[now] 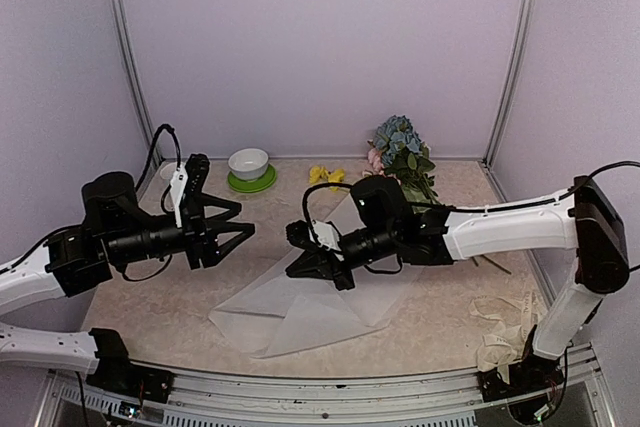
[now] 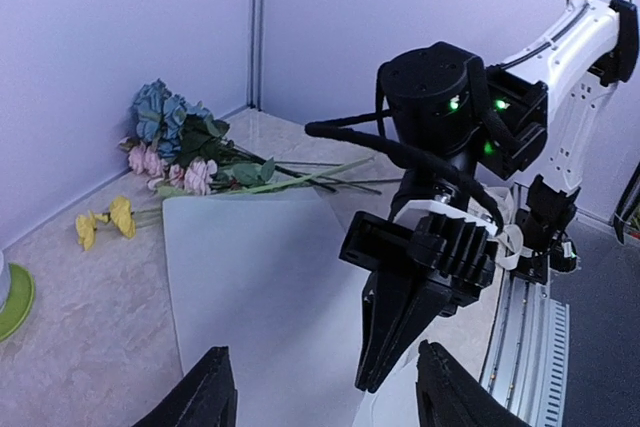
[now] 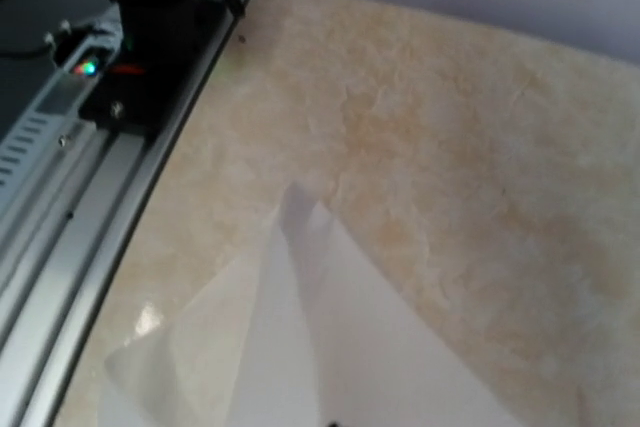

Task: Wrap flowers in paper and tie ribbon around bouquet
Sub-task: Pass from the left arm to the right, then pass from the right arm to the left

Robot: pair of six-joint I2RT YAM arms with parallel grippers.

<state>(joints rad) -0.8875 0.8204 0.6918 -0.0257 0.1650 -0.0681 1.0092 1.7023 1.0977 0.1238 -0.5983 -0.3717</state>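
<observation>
The paper point(image 1: 300, 309) lies partly folded on the table's near middle, one edge raised. My right gripper point(image 1: 297, 269) is shut on that raised edge; in the left wrist view its closed fingers point(image 2: 400, 317) point down at the sheet point(image 2: 250, 287). The right wrist view shows the sheet point(image 3: 330, 347) rising toward the camera. My left gripper point(image 1: 243, 219) hovers open just left of the sheet, empty, its fingertips point(image 2: 212, 377) spread wide. The flowers point(image 1: 400, 152) lie at the back, with yellow blooms point(image 1: 325, 175) beside them. The ribbon point(image 1: 497, 325) lies crumpled at the front right.
A white bowl on a green plate point(image 1: 250, 183) stands at the back left, behind my left arm. Lilac walls with metal posts close in the table. A metal rail point(image 3: 60, 207) runs along the near edge.
</observation>
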